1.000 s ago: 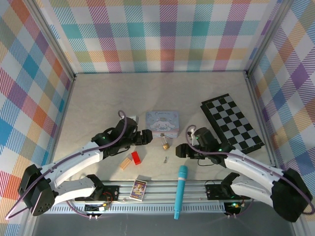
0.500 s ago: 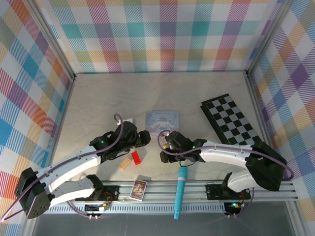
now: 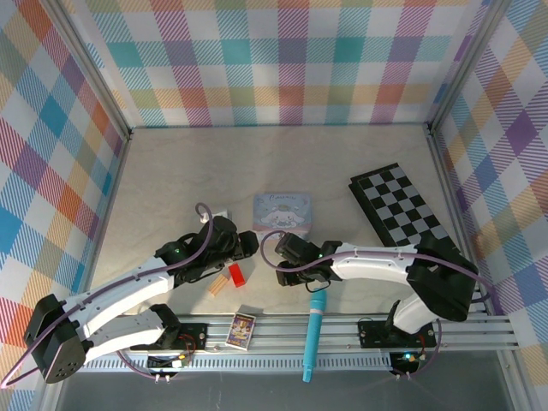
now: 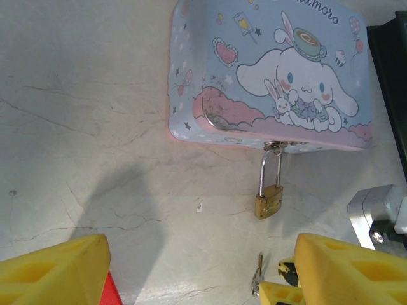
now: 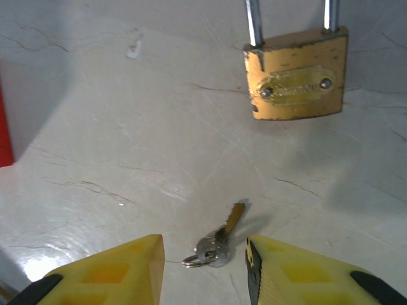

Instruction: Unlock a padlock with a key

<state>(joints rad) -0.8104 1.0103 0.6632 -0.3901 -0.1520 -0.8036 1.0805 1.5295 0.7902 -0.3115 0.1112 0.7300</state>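
The tiny brass padlock point(image 4: 269, 202) hangs by its silver shackle from the latch of the pastel cartoon tin point(image 4: 267, 70) and rests on the table. Up close, the padlock point(image 5: 296, 76) shows its brass face. The small silvery key point(image 5: 216, 241), on a little ring, lies flat just below it. My right gripper point(image 5: 206, 273) is open, its yellow fingers point(image 5: 108, 276) standing on either side of the key without touching it. From above, the right gripper point(image 3: 283, 272) covers the key. My left gripper point(image 4: 203, 279) is open and empty, hovering before the tin, with the key point(image 4: 257, 279) near its right finger.
A red block point(image 3: 236, 274) and a tan block point(image 3: 218, 285) lie just left of the grippers. A teal pen-like stick point(image 3: 314, 334) and a small card box point(image 3: 242, 330) sit near the front rail. A folded chessboard point(image 3: 402, 214) lies at the right.
My right arm has swung left across the table and come down over the key, its fingers now straddling it. The left arm has barely shifted.
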